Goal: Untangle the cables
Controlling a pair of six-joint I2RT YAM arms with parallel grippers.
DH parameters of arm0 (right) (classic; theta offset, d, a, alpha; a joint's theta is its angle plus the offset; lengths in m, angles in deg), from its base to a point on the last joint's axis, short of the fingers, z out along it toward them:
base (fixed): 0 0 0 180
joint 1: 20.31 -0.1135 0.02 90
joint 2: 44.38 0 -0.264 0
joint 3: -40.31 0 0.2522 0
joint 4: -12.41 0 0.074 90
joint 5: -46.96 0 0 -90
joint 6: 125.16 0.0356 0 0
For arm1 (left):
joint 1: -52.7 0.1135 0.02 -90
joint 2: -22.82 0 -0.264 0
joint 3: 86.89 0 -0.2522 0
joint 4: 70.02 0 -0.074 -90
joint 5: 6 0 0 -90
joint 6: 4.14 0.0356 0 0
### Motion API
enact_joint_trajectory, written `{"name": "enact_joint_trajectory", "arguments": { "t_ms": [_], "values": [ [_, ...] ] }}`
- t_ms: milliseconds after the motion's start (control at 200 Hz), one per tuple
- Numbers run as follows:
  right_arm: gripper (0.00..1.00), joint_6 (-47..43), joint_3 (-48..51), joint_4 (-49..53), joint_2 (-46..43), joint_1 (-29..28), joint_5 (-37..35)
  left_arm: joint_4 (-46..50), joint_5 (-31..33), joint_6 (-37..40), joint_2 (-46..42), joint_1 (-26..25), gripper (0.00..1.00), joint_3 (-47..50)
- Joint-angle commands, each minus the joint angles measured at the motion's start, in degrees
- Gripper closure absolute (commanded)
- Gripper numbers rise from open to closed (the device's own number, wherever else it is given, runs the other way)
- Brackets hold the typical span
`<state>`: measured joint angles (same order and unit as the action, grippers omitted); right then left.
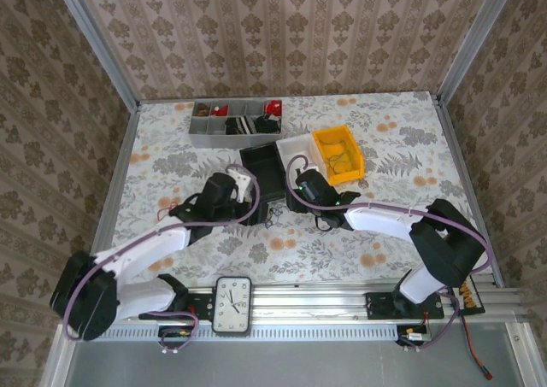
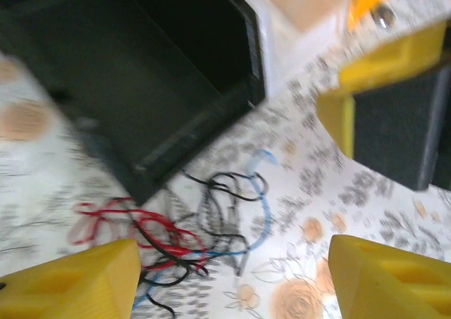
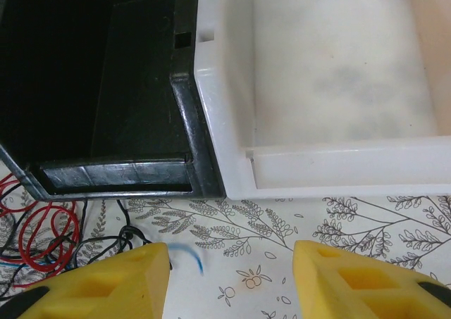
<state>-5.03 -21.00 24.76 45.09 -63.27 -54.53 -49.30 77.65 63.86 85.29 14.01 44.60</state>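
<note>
Left wrist view blurred throughout; cables partly hidden under a yellow finger of the left gripper at lower left; in the right wrist view they are cut off by the frame's left edge.

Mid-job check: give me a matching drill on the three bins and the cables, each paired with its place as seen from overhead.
Things:
1. black bin
2. white bin
3. yellow bin
4. cables

Places:
A. rightmost of the three bins
B. loose on the table, at the black bin's near side
C. middle of the three bins
D. leftmost of the three bins

Pairs: 1-D, 2-C, 3-A, 4-B
</note>
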Motion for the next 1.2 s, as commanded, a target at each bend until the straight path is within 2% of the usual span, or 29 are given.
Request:
{"name": "enact_joint_trajectory", "arguments": {
  "t_ms": [0, 110, 230, 435, 520, 650, 785, 855, 915, 970, 1125, 1195],
  "values": [
    [0.5, -1.74, -0.15, -1.48, 0.12, -0.24, 2.2, 2.3, 13.28, -7.88, -7.17, 4.17, 0.26, 2.75],
    [0.5, -4.56, -2.17, -1.03, 1.2, -1.9, 4.15, 6.6, 19.43, -13.62, -11.32, 8.99, 0.26, 3.07],
    [0.49, -6.56, -5.27, 0.39, 2.91, -3.53, 5.31, 22.78, 29.66, -21.49, -10.25, 12.03, 0.27, -1.62],
    [0.49, -6.84, -6.71, 0.34, 4.48, -3.77, 5.96, 36.79, 32.31, -28.79, -4.91, 16.71, 0.23, -3.9],
    [0.49, -7.17, -7.54, 1.18, 4.81, -3.8, 6.21, 37.5, 32.71, -31.44, -3.5, 18.97, 0.22, -2.86],
    [0.49, -7.62, -8.39, 1.47, 5.1, -3.86, 6.24, 31.44, 30.7, -31.7, -0.63, 23.08, 0.24, -1.15],
    [0.5, -8.07, -9.45, 2.01, 5.52, -3.8, 6.79, 20.86, 26.92, -28.5, 4.22, 25.15, 0.29, -0.37],
    [0.49, -8.56, -10.46, 2.39, 6.05, -3.9, 7.1, 19.03, 25.89, -27.0, 7.78, 25.42, 0.31, -1.21],
    [0.49, -9.3, -11.76, 2.73, 6.7, -3.92, 7.76, 18.67, 25.6, -25.47, 10.79, 25.53, 0.36, -1.92],
    [0.49, -9.95, -13.28, 2.97, 7.51, -4.01, 8.64, 18.49, 25.41, -25.08, 12.85, 25.43, 0.44, -1.96],
    [0.5, -12.52, -18.64, 4.97, 11.21, -5.47, 11.5, 16.33, 23.07, -24.76, 13.83, 24.7, 0.84, 0.19],
    [0.5, -13.73, -21.47, 6.05, 13.53, -6.37, 14.62, 17.15, 22.19, -24.51, 12.46, 23.66, 0.95, 0.51]
  ]
}}
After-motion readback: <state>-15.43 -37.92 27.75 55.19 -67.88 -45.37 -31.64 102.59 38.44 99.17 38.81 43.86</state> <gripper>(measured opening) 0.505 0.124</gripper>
